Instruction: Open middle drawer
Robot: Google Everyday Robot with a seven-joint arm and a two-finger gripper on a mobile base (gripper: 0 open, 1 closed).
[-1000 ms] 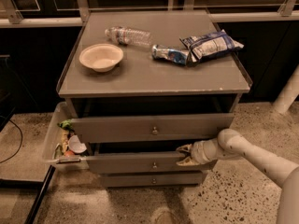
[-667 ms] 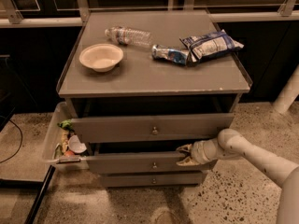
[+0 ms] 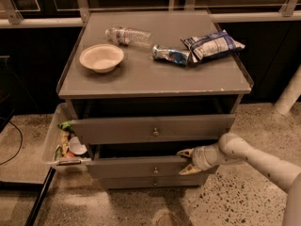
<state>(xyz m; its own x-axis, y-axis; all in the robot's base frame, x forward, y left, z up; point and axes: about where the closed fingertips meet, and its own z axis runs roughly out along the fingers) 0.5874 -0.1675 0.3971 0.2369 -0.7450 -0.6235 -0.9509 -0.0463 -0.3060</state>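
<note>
- One gripper (image 3: 187, 161) sits at the right end of the middle drawer (image 3: 136, 167), below the desk (image 3: 155, 79).
- Its jaws are spread apart, clasping nothing.

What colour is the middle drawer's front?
The middle drawer front is plain grey, with a metal knob, in the camera view. The gripper is at its right end.

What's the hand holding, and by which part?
The hand is at the right end of the middle drawer front, fingers spread over it, not on the knob; a firm grip cannot be told.
</note>
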